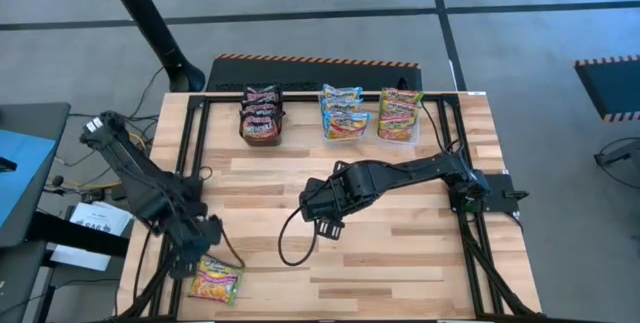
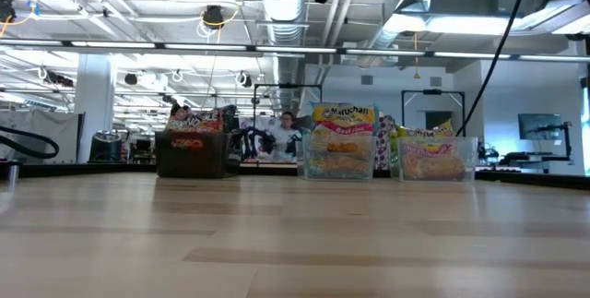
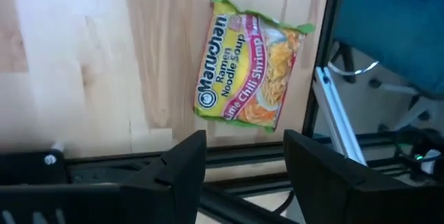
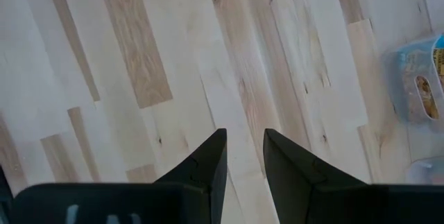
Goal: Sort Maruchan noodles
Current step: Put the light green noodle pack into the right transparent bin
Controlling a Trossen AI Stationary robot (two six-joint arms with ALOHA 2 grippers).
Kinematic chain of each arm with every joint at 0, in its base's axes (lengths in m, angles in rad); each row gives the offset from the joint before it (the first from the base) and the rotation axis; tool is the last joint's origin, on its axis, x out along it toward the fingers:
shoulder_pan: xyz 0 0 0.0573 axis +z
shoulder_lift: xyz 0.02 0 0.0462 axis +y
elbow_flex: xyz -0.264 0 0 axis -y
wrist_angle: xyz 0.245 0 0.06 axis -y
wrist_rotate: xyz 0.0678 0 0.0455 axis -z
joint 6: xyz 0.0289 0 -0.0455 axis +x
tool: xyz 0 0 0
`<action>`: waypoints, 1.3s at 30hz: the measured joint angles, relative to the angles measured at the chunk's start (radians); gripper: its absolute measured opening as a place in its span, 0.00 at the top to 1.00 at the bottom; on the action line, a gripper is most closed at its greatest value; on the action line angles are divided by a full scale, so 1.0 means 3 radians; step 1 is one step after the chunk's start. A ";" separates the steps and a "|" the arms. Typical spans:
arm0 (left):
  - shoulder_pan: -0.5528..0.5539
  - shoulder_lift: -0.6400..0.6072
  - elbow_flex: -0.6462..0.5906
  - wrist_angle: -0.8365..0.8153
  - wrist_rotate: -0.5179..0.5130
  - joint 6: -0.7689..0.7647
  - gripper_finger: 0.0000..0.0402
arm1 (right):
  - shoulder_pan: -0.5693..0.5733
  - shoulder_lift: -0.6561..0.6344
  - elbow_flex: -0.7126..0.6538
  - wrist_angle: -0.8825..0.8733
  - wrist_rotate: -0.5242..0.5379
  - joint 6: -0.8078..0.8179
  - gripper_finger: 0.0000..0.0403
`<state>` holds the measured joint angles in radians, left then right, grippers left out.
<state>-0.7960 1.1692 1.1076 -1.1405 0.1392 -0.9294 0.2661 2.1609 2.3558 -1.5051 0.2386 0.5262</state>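
left gripper (image 3: 244,165) fingers apart and empty, green-edged noodle packet (image 3: 250,71) flat on the surface (image 1: 400,263) just ahead of it, right gripper (image 4: 244,158) narrowly apart over bare wood mid-surface, sorted packets (image 1: 345,111) far beyond

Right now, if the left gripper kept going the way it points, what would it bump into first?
Most likely the green-edged Maruchan packet lying flat near the table corner. The open left gripper points toward it with only bare wood between, though how high it hangs is unclear.
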 joint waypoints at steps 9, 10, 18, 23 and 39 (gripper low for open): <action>-0.0316 0.0525 0.0000 0.0206 -0.0423 0.0054 0.56 | 0.0000 0.0000 0.0000 -0.0003 0.0000 -0.0047 0.71; -0.0337 0.0590 0.0000 0.0220 -0.0473 0.0077 0.56 | -0.0001 0.0000 0.0000 -0.0003 -0.0001 -0.0048 0.71; -0.0409 0.1113 -0.0001 0.0442 -0.0437 0.0204 0.56 | -0.0019 0.0000 0.0000 -0.0001 -0.0001 -0.0098 0.71; -0.0414 0.1283 -0.0001 0.0720 -0.0388 0.0327 0.56 | 0.0006 0.0001 0.0000 -0.0001 -0.0003 -0.0102 0.71; -0.0452 0.1293 -0.0001 0.0866 -0.0386 0.0381 0.56 | 0.0067 0.0001 0.0000 0.0245 -0.0018 -0.0003 0.71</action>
<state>-0.9315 1.5570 1.1072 -0.8808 0.0233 -0.8150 0.2863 2.1612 2.3558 -1.4315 0.2333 0.5255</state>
